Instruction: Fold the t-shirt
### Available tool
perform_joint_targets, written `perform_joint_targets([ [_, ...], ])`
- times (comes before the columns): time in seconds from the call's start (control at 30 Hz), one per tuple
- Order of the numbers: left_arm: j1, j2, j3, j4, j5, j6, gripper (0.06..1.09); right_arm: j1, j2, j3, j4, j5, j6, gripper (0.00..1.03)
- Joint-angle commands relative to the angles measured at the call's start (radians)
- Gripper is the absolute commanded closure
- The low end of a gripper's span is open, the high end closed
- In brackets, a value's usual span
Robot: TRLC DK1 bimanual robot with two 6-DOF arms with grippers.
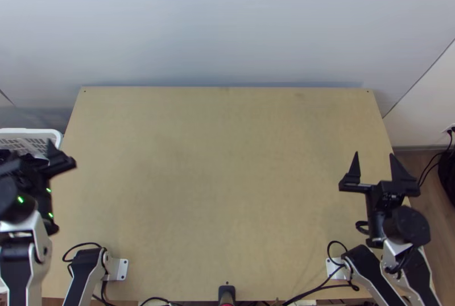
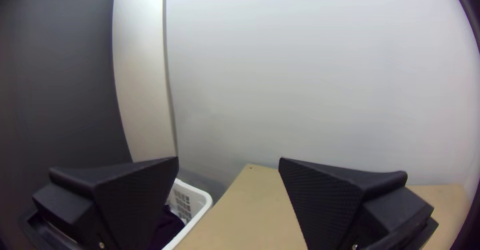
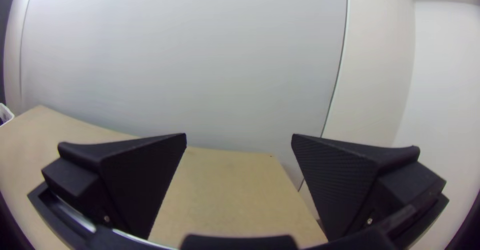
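Folding seems not yet begun: left gripper (image 2: 229, 158) and right gripper (image 3: 239, 134) have their fingers apart, and next should probably come picking the dark cloth (image 2: 169, 226) from the basket (image 2: 196, 216).

In the top view, the white basket (image 1: 35, 131) is cut off by the left edge and partly hidden by the left gripper (image 1: 27, 151). A finger (image 2: 132, 202) covers part of the dark cloth (image 2: 169, 225) in the left wrist view, so its shape and folds cannot be told. The black object (image 1: 448, 170) at the top view's right edge is cut off, too little of it visible to name.
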Motion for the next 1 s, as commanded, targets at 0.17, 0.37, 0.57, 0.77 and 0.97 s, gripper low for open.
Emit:
perform_joint_targets([
  [0.17, 0.380, 0.305, 0.315, -0.145, 0.075, 0.005, 0.11, -0.024, 0.286, 0.348, -0.205, 0.007, 0.130, 0.05],
  [0.37, 0.547, 0.365, 0.320, -0.052, 0.089, -0.022, 0.11, -0.045, 0.540, 0.592, -0.524, 0.009, 0.200, 0.05],
  [0.57, 0.709, 0.492, 0.317, 0.002, 0.160, -0.016, 0.11, -0.019, 0.581, 0.589, -0.493, 0.007, 0.223, 0.06],
  [0.77, 0.826, 0.660, 0.296, 0.050, 0.172, 0.031, 0.11, -0.022, 0.605, 0.626, -0.458, 0.007, 0.283, 0.05],
  [0.97, 0.889, 0.834, 0.291, 0.117, 0.170, 0.059, 0.11, -0.016, 0.630, 0.615, -0.422, 0.013, 0.275, 0.04],
])
